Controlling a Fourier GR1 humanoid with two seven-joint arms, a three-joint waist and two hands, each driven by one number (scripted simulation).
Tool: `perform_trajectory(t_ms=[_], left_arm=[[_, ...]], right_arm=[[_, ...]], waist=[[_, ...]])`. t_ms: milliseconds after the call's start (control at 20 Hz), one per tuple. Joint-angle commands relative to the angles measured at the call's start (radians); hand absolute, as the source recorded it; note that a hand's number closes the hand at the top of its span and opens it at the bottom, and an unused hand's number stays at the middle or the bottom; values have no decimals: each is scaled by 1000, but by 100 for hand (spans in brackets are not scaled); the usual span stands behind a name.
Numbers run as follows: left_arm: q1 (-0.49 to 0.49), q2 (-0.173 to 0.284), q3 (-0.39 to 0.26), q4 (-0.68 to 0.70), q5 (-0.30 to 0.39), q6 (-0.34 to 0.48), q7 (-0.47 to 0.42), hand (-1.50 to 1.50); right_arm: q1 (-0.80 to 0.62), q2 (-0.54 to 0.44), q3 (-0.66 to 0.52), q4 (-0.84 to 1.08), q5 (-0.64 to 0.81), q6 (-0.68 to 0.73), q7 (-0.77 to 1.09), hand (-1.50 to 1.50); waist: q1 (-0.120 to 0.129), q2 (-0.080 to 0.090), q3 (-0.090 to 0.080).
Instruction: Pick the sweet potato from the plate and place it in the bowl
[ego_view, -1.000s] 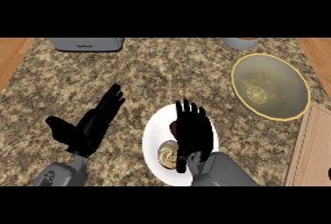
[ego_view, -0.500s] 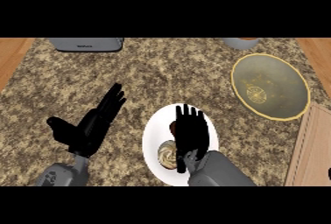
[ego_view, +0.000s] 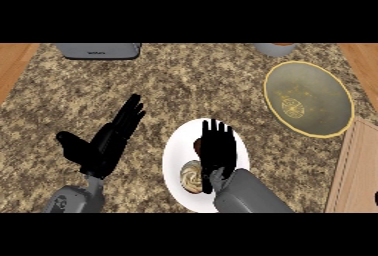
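Head view: the right hand (ego_view: 218, 149) is hovering with straight, spread fingers over the white plate (ego_view: 174, 150), covering most of the sweet potato (ego_view: 198, 145), which is lying on the plate beside a round tan item (ego_view: 192, 176). The left hand (ego_view: 111, 139) is resting open at left. The yellow-rimmed bowl (ego_view: 308, 98) is sitting on the countertop (ego_view: 192, 85), upper right.
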Motion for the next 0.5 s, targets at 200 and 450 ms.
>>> perform_trajectory(t_ms=[200, 450], left_arm=[[-28, -20, 54, 19, -7, -34, 35, 0], [21, -25, 80, 47, -20, -83, -36, 0]], right_arm=[[-51, 10, 34, 118, 2, -120, 53, -150], [43, 9, -41, 87, 81, -99, -29, -150]], waist=[[4, 1, 0], [-4, 0, 0]])
